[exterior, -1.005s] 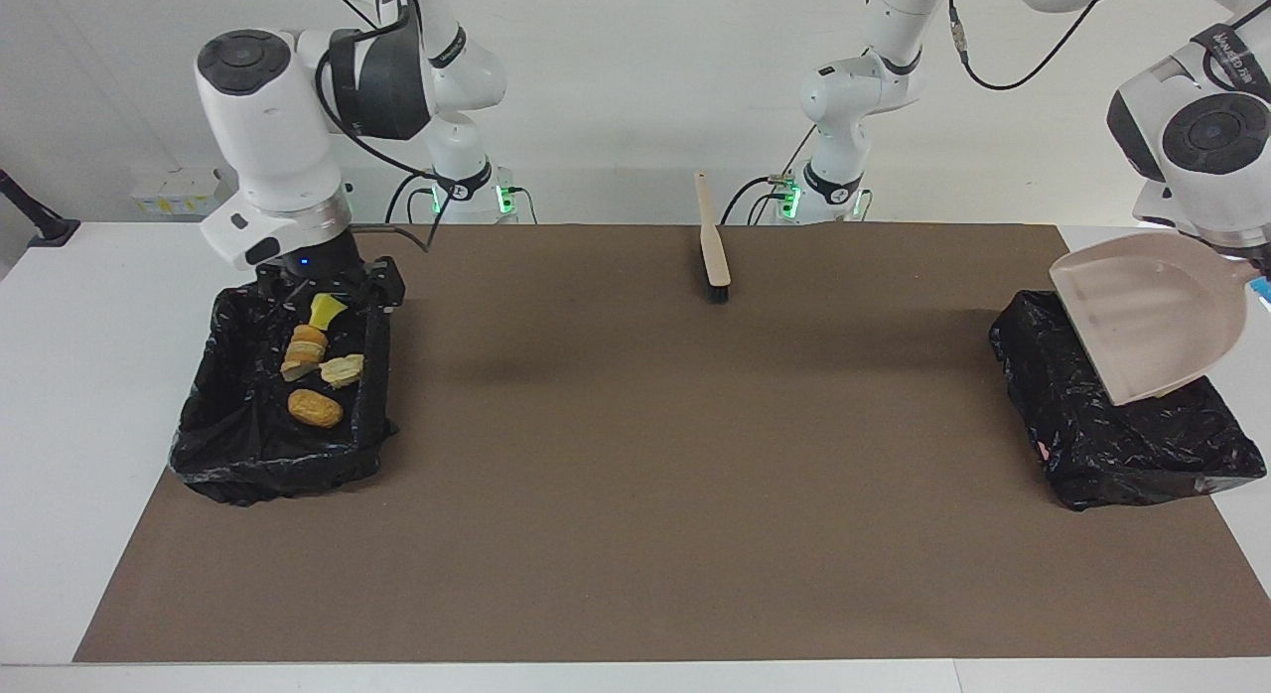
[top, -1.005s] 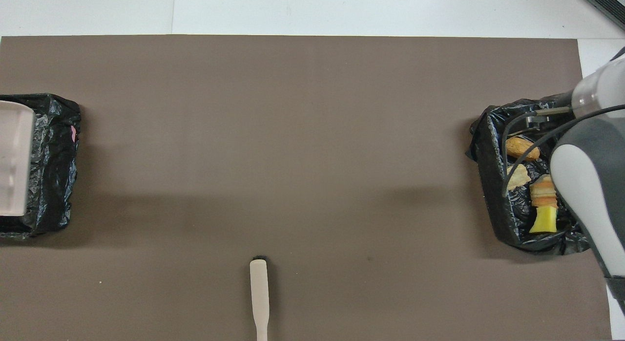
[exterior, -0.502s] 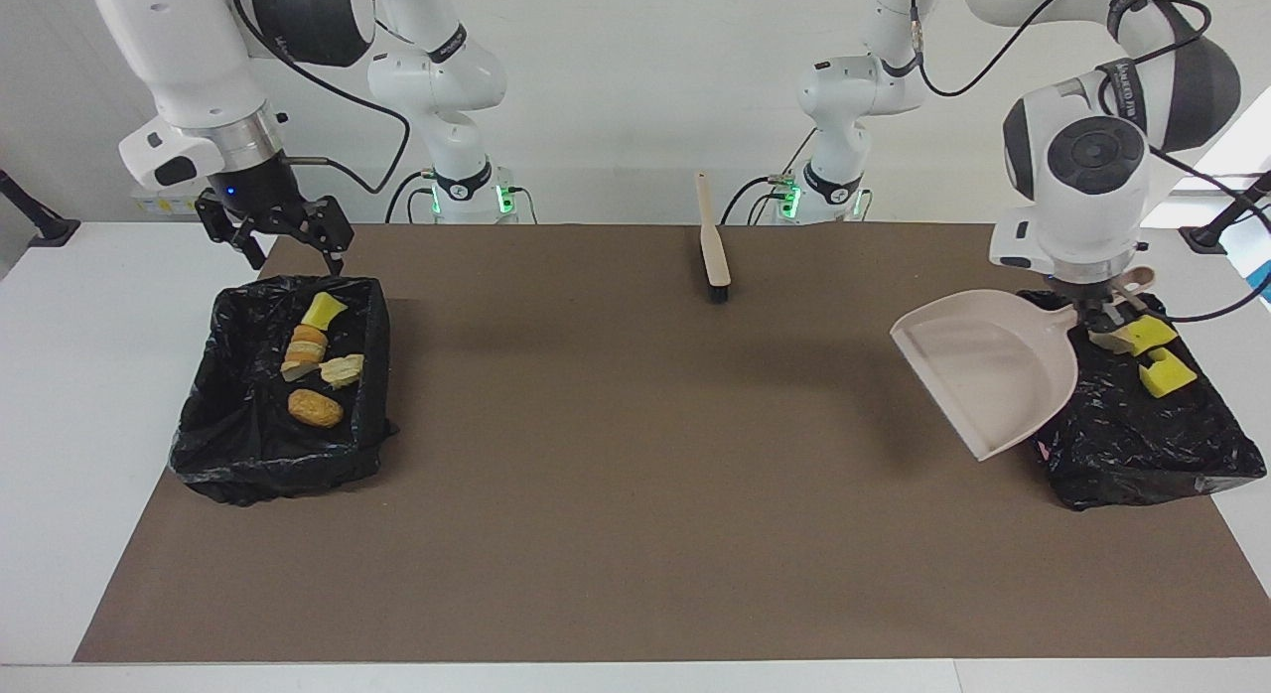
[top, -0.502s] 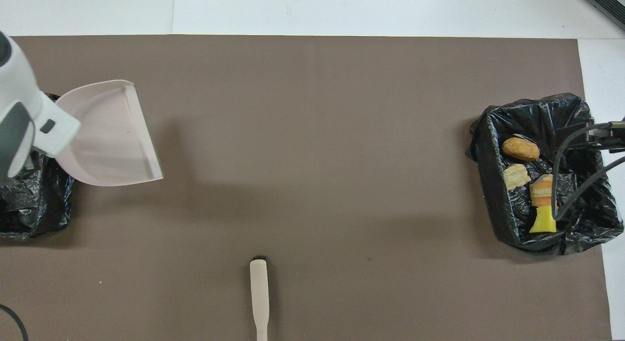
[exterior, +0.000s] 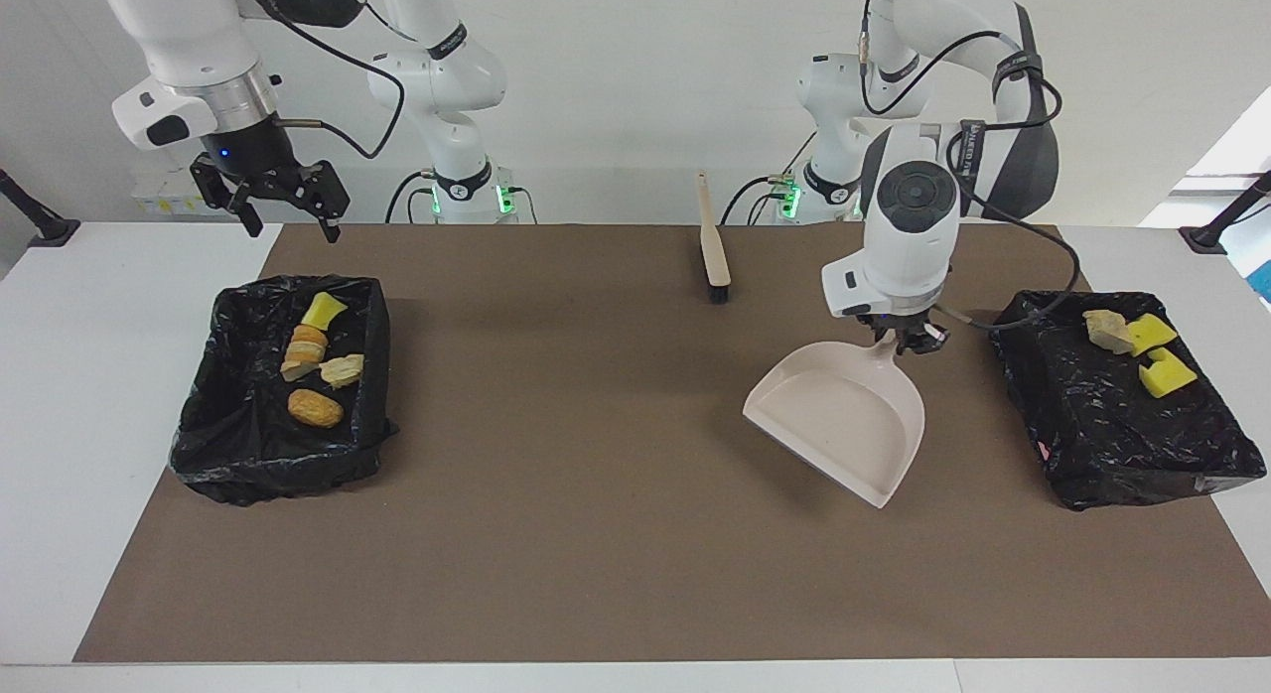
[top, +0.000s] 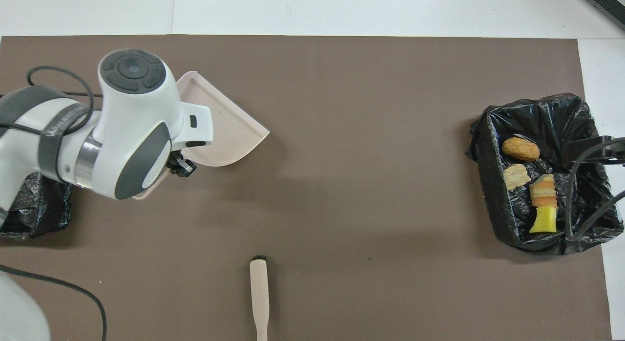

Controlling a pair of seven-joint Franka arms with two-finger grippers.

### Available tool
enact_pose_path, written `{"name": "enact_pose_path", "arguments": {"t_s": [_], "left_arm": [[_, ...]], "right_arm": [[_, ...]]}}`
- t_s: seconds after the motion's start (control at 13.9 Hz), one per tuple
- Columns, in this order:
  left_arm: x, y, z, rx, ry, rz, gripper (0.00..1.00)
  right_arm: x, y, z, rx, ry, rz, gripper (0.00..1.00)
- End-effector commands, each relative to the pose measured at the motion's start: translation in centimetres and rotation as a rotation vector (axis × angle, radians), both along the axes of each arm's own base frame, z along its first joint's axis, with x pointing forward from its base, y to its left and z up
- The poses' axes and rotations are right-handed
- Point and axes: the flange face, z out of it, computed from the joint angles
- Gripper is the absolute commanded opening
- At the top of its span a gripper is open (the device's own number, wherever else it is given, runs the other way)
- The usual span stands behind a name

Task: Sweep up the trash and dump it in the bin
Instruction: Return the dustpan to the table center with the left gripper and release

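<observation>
**Robot body, appearance notes**

Both arms: glossy white shells, rounded joint housings, dark grey to black bands at the joints. Round dark grey cap with a ring of small dimples on the left arm's (exterior: 912,192) wrist joint. Grey printed lettering on one dark band, too small to read. Black cables loop loosely along both arms and down to the wrists. Right arm (exterior: 189,68): silver metal ring above a black wrist block with a small blue light. Green lights glow at both bases. Grippers are black.
</observation>
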Motion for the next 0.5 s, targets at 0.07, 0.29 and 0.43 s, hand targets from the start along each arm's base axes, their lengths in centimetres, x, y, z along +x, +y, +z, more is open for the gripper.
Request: {"name": "enact_pose_path", "arguments": {"t_s": [0.07,0.29,0.43], "left_arm": [[-1.1,-6.9,-1.1,-0.046,-0.062,0.293,0.00],[-1.8,-9.5,-0.8,-0.104,-0.085,0.497,0.00],[-2.9,-11.8,-1.8,-0.123,-0.121,0.565,0.00]], "right_arm": [[-0.7,0.7,-0.2,0.019,0.017,0.014,1.00],[-0.7,0.9,-0.2,0.018,0.015,0.018,1.00],[-0.7,0.9,-0.2,0.018,0.015,0.018,1.00]]}}
